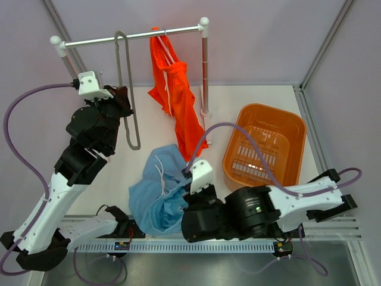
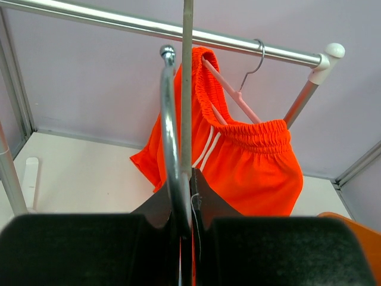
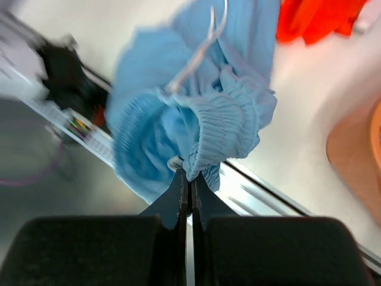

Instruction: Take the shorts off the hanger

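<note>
The bright orange shorts [image 1: 175, 101] hang from a pink hanger [image 2: 233, 94] on the rack's rail [image 1: 137, 37]; they also show in the left wrist view [image 2: 253, 161]. An empty grey hanger [image 1: 132, 122] is held in front of the rail to their left. My left gripper [image 1: 121, 97] is shut on this hanger's metal hook [image 2: 171, 125], as the left wrist view [image 2: 191, 179] shows. The light blue shorts [image 1: 156, 193] are off the hanger, held up over the table near the front edge. My right gripper [image 1: 191, 179] is shut on their elastic waistband [image 3: 223, 119], with the jaws [image 3: 190, 177] pinching the cloth.
An orange plastic basket [image 1: 286, 128] stands on the table at the right. The rack's right post [image 1: 205, 71] stands just behind the orange shorts. A metal rail strip [image 1: 178, 245] runs along the table's near edge.
</note>
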{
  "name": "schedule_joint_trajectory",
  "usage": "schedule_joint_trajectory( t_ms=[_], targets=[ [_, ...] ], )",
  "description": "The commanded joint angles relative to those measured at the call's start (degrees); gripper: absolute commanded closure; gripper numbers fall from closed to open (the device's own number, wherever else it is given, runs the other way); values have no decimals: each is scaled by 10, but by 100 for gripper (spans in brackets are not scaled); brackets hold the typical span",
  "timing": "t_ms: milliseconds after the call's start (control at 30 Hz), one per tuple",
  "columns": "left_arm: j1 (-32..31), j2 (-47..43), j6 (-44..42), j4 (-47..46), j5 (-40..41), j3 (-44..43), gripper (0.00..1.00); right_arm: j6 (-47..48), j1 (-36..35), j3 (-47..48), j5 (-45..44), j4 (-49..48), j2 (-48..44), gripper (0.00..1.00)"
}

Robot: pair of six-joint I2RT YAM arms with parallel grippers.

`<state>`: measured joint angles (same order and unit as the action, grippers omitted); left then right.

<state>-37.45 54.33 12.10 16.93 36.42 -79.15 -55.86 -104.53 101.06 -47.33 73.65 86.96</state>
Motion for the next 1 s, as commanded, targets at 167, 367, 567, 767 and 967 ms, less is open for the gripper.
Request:
schedule_joint_trajectory(
  t_ms=[167,367,567,767,967],
  targets=[
    [3,-37,32,19,-40,22,100,143,72,152,-250,54,-126,100],
    [3,-48,31,57,-72,23,100,505,194,101,-237,-304,-208,100],
    [3,-51,31,80,-100,24,100,718,282,144,-231,-474,-195,100],
    [3,-53,35,86,-120,38,100,771,403,204,-198,-483,-152,100],
    [3,-59,29,94,-127,44,100,768,474,259,-175,-481,-141,100]
  ],
)
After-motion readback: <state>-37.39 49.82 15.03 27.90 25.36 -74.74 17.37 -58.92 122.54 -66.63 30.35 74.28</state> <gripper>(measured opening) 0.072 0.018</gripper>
